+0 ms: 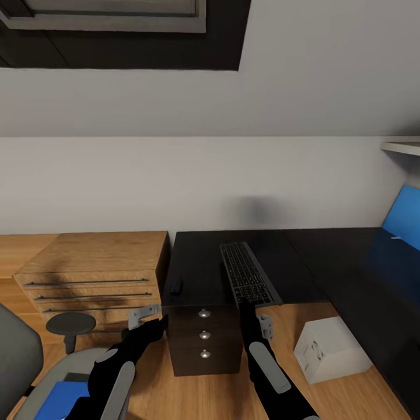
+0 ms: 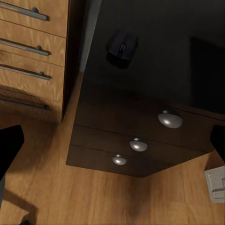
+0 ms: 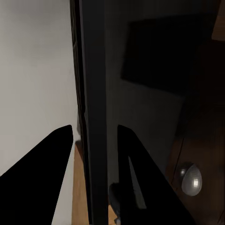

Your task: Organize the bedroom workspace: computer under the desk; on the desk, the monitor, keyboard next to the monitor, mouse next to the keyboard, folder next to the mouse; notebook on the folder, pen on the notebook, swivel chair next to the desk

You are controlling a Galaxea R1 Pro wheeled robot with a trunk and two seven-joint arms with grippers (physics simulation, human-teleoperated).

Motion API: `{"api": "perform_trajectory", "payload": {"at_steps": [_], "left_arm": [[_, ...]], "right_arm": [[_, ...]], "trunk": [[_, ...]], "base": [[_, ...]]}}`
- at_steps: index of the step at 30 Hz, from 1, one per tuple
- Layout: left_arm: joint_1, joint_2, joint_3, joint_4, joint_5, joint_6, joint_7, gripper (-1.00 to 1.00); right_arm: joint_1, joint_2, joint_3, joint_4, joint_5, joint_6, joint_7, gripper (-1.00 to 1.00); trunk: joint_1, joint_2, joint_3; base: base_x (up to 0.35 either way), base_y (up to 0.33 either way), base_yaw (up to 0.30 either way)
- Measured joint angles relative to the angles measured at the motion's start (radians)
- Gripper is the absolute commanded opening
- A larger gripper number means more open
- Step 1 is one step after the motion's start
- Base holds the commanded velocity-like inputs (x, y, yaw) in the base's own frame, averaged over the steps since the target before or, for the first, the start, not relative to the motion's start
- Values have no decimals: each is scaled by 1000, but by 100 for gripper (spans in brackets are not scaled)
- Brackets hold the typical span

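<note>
Pale grey sloped walls and a dark-framed skylight [image 1: 122, 35] rose behind the glossy black desk [image 1: 198, 262]. We had our right gripper [image 1: 248, 304] clenched on the near end of the keyboard [image 1: 248, 273]; in the right wrist view its two fingers [image 3: 42, 173] straddled that thin edge. The keyboard hung above the desk toward 12 o'clock from us. The mouse [image 1: 176, 286] sat near the desk's front edge at 11 o'clock, well apart from the keyboard. Our left gripper [image 1: 153, 324] hung released just beside the three-drawer unit [image 1: 204, 344], its fingers spread wide in the left wrist view. The computer [image 1: 331, 349] stood on the floor at 2 o'clock. The folder [image 1: 61, 399] lay on the swivel chair [image 1: 23, 361] at 10 o'clock, beside an oak dresser [image 1: 96, 268].
</note>
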Motion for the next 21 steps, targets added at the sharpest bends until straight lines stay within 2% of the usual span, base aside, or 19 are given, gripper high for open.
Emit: {"api": "perform_trajectory", "payload": {"at_steps": [19, 20, 21], "left_arm": [[0, 0, -1, -1, 0, 1, 1, 100], [0, 0, -1, -1, 0, 1, 1, 100], [0, 0, -1, -1, 0, 2, 1, 100]], "right_arm": [[0, 0, 2, 14, 1, 22, 3, -100], [0, 0, 3, 14, 3, 24, 3, -100], [0, 0, 27, 14, 2, 42, 5, -100]], "trunk": [[73, -133, -60], [73, -133, -60], [73, -133, -60]], "base": [[0, 0, 0], [0, 0, 0], [0, 0, 0]]}}
